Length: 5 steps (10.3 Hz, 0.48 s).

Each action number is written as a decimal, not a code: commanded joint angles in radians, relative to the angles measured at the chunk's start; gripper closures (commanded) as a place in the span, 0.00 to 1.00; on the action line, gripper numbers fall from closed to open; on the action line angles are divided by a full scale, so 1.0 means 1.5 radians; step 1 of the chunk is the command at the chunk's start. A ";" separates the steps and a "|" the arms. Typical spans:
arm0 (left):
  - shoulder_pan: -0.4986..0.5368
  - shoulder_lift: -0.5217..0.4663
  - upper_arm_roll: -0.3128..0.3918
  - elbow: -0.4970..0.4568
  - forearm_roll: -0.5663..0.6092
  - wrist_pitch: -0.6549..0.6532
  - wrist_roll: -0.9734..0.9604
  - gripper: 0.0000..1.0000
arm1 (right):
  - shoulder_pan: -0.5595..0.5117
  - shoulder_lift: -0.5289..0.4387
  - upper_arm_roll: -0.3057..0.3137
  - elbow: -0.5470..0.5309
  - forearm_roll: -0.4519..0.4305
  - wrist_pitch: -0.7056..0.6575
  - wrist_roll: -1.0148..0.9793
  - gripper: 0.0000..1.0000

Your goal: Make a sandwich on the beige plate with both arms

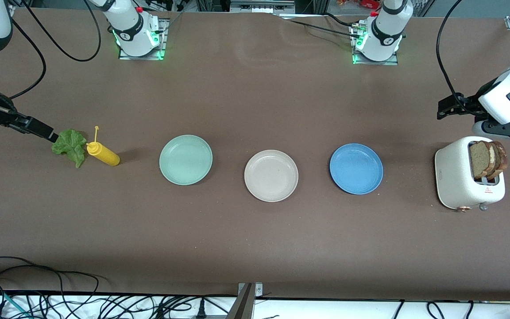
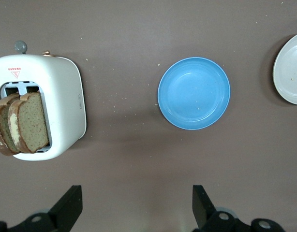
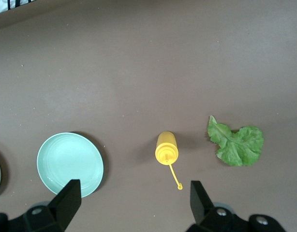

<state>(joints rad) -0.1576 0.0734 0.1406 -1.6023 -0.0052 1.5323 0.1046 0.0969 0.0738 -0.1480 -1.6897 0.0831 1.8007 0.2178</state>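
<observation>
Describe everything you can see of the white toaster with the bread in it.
The glossy white, rounded toaster looks like plastic or enamelled metal. It stands on the brown table at the left arm's end, beside the round blue plate. Two brown-crusted bread slices stick up from its top slots. A small knob and a red-marked label show on it. Nothing else touches it.

Mint-green plate [image 1: 186,159], blue plate [image 1: 356,168], upright yellow squeeze bottle [image 1: 102,153], white toaster [image 1: 458,179] on brown table [image 1: 255,230].
</observation>
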 commanded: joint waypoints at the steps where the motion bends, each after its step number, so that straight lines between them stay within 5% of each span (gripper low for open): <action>1: 0.003 -0.003 -0.002 -0.002 0.010 0.000 0.001 0.00 | 0.000 -0.009 0.000 -0.010 0.010 0.000 -0.015 0.00; 5: 0.004 -0.003 -0.002 -0.001 0.009 -0.007 -0.003 0.00 | -0.002 -0.008 -0.003 -0.013 0.003 -0.001 -0.055 0.00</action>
<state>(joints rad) -0.1554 0.0745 0.1416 -1.6023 -0.0052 1.5296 0.1046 0.0967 0.0741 -0.1483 -1.6942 0.0830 1.7991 0.1777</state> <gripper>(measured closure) 0.000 0.000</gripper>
